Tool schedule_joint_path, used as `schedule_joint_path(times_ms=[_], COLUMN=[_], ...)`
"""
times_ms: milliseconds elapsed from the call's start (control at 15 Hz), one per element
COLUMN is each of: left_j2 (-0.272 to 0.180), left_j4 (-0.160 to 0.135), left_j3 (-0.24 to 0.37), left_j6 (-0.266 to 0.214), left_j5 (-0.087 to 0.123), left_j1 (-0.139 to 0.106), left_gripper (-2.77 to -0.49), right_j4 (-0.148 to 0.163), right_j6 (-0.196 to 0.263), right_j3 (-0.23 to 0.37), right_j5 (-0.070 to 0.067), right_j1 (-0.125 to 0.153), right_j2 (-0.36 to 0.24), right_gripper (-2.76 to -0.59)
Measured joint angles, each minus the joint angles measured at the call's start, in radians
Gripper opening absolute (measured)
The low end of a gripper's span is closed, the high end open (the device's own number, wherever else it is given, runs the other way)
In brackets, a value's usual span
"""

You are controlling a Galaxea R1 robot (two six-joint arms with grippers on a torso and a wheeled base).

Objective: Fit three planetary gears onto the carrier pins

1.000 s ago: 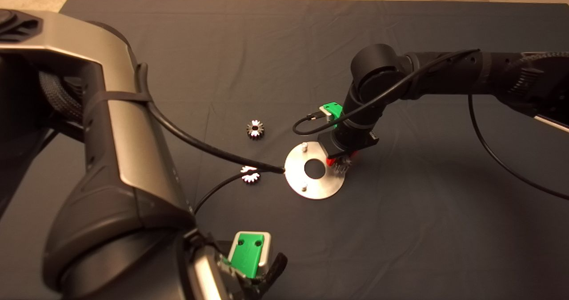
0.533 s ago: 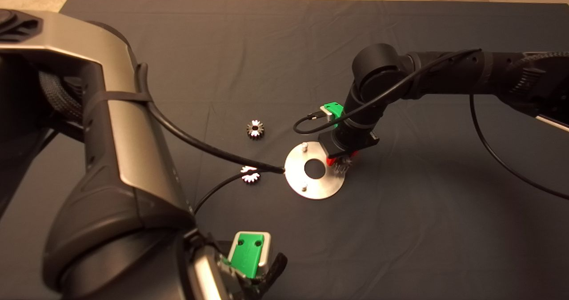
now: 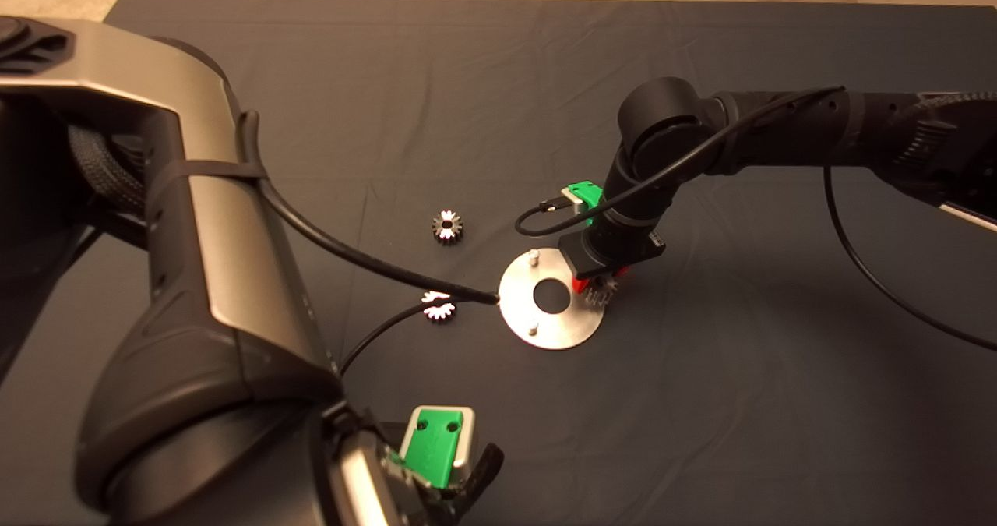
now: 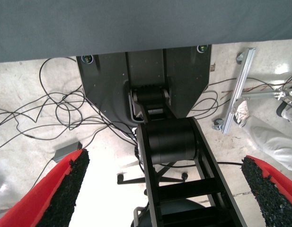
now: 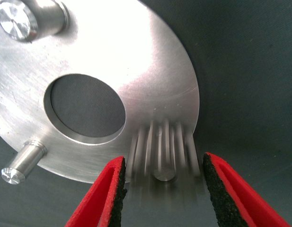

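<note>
Dark mat (image 3: 701,401) is carrying the carrier disc (image 3: 518,288). My right gripper (image 5: 163,172) is barely shifting from a second ago, fingers slack around a gear (image 5: 164,153) seated on the disc's pin (image 5: 163,171); two gears (image 3: 446,225) are lying beyond the disc. My left gripper (image 4: 164,189) is waiting wide open, off the mat.

Shiny round disc (image 3: 557,326) sits flat on the mat, just right of centre frame, big hole in the middle. One planetary gear (image 5: 164,158) is down over the pin (image 5: 163,171) at the disc's right edge, pin tip showing in its bore. Two carrier pins (image 3: 533,258) (image 3: 533,328) stand bare. Second gear (image 3: 447,225) lies flat up-left of the disc, well apart. Third gear (image 3: 438,306) lies left of the disc, partly crossed by a cable.
</note>
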Motion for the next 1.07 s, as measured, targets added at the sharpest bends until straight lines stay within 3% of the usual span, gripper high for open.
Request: schedule_joint_path(times_ms=[333, 667, 867, 1000, 1067], left_j2=[0.0, 0.0, 0.0, 0.0, 0.0], left_j4=[0.0, 0.0, 0.0, 0.0, 0.0], left_j3=[0.0, 0.0, 0.0, 0.0, 0.0], left_j6=[0.0, 0.0, 0.0, 0.0, 0.0], left_j5=[0.0, 0.0, 0.0, 0.0, 0.0], left_j1=[0.0, 0.01, 0.01, 0.01, 0.011], left_gripper=[-0.92, -0.92, -0.92, -0.92, -0.92], right_j4=[0.002, 0.007, 0.039, 0.067, 0.08], right_j6=[-0.004, -0.004, -0.007, -0.008, -0.008], right_j3=[0.0, 0.005, 0.031, 0.046, 0.054], right_j5=[0.001, 0.001, 0.001, 0.001, 0.002], right_j1=[0.0, 0.007, 0.057, 0.102, 0.131], right_j2=[0.0, 0.0, 0.001, 0.0, -0.007], right_gripper=[-2.06, -1.78, -1.62, -1.61, -1.51])
